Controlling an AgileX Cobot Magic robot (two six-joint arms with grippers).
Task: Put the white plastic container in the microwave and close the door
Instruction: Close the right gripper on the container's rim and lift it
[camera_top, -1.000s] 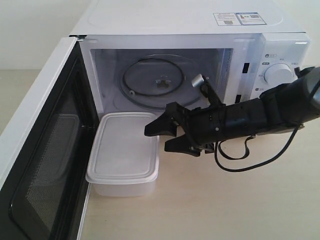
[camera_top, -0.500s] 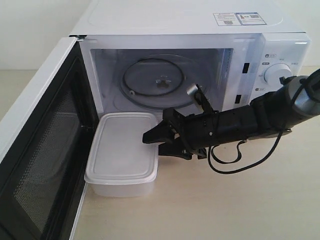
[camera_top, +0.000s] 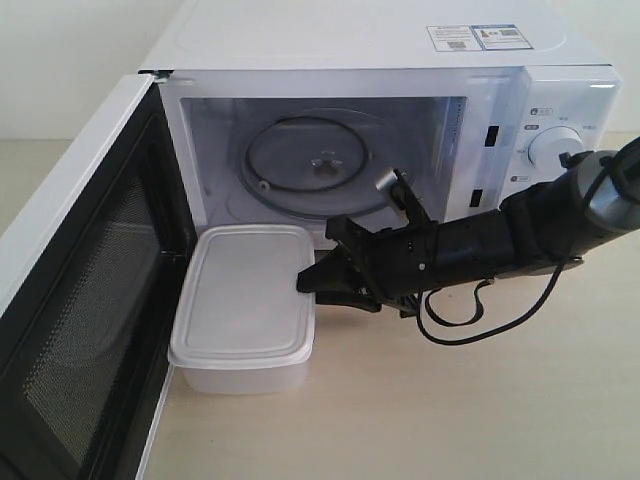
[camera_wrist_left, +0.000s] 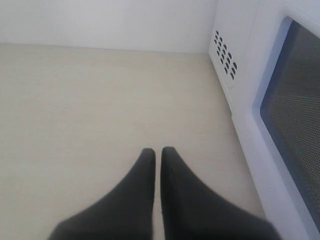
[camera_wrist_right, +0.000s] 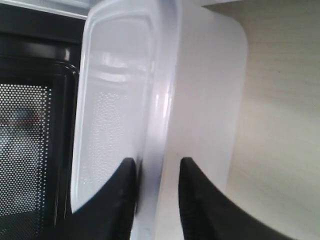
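white plastic container (camera_top: 240, 300) sitting on the table (camera_top: 450, 400) in front of the microwave (camera_top: 350, 40), door (camera_top: 90, 300) hanging open at its 9 o'clock, right hand (camera_top: 308, 284) straddling its 3 o'clock rim, can't tell if gripping, left hand (camera_wrist_left: 157, 152) hovering closed

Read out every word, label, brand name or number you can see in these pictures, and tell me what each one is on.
Two stickers on top of the microwave: printed, but too small to read.
Small markings beside the dial on the control panel: too small to read.
Brand name: none legible.
Both wrist views: no text in sight.
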